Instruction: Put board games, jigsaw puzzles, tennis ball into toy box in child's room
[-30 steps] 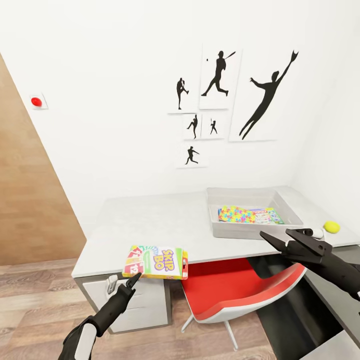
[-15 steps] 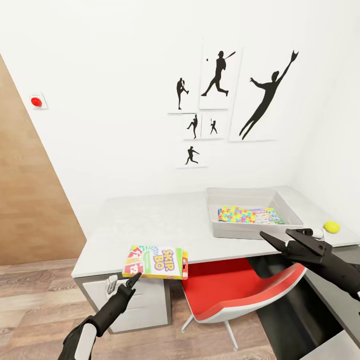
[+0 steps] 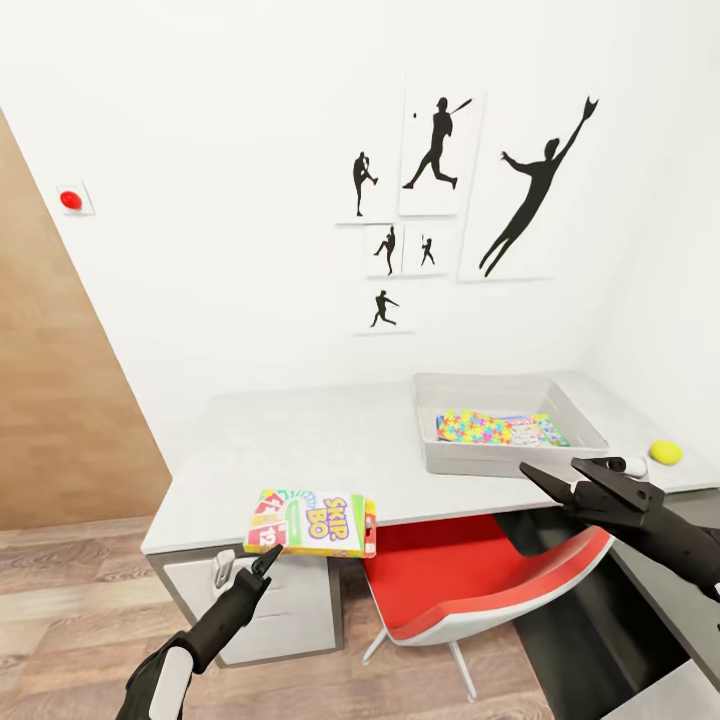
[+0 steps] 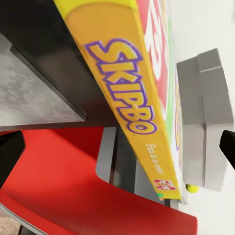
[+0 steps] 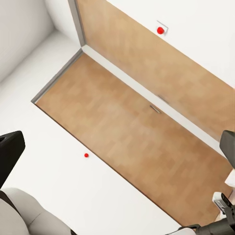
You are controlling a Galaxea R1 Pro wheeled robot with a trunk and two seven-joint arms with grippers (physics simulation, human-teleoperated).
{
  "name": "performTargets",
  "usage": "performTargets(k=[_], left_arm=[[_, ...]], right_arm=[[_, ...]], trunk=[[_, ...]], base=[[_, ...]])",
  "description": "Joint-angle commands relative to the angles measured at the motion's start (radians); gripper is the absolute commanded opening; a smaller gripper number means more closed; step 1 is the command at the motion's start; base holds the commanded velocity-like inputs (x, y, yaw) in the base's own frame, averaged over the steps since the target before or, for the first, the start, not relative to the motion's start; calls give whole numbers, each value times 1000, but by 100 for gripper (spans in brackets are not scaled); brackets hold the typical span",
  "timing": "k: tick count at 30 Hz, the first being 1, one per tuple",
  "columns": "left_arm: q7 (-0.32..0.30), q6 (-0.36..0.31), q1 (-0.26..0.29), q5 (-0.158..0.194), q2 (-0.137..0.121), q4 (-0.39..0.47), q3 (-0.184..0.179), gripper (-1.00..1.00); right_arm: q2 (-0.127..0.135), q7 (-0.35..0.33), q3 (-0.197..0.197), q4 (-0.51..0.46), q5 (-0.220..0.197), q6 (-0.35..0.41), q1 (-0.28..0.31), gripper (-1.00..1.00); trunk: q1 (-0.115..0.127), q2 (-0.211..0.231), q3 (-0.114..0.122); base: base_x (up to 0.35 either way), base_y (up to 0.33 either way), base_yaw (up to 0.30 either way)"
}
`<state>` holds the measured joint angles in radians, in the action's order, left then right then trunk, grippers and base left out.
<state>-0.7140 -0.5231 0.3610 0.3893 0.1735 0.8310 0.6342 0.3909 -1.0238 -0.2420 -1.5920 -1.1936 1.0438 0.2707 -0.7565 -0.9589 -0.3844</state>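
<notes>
The SKIP BO board game (image 3: 311, 523) lies jutting over the front edge of the table (image 3: 300, 440), the left gripper open around its near edge. The toy box (image 3: 505, 425) stands well apart, already holding jigsaw puzzles (image 3: 475, 428). Step in hand: grasp the game. Next: close on it, lift. The right gripper (image 3: 560, 480) hangs spread, empty.

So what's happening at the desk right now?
The left gripper is open at the SKIP BO board game, which rests on the near edge of the table. The right gripper hangs open and empty above the red chair. Jigsaw puzzles already lie in the toy box; the tennis ball sits on the table beside it.
</notes>
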Motion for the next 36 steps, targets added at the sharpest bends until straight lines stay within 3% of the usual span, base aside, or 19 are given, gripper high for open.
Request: performTargets(k=[1,8,27,36], left_arm=[[-2,-8,1,3,1,0,4,100],[-2,-8,1,3,1,0,4,100],[-2,-7,1,3,1,0,5,100],[-2,-6,1,3,1,0,3,100]], right_arm=[[0,-4,0,0,2,3,1,100],[0,-4,0,0,2,3,1,100],[-1,-3,0,0,2,3,1,100],[-1,-4,1,0,2,3,1,100]], trunk=[[-4,-8,-4],[-31,-57,-26],[-31,-57,-26],[-31,-57,-26]], base=[[0,0,0],[0,0,0],[1,0,0],[158,0,0]])
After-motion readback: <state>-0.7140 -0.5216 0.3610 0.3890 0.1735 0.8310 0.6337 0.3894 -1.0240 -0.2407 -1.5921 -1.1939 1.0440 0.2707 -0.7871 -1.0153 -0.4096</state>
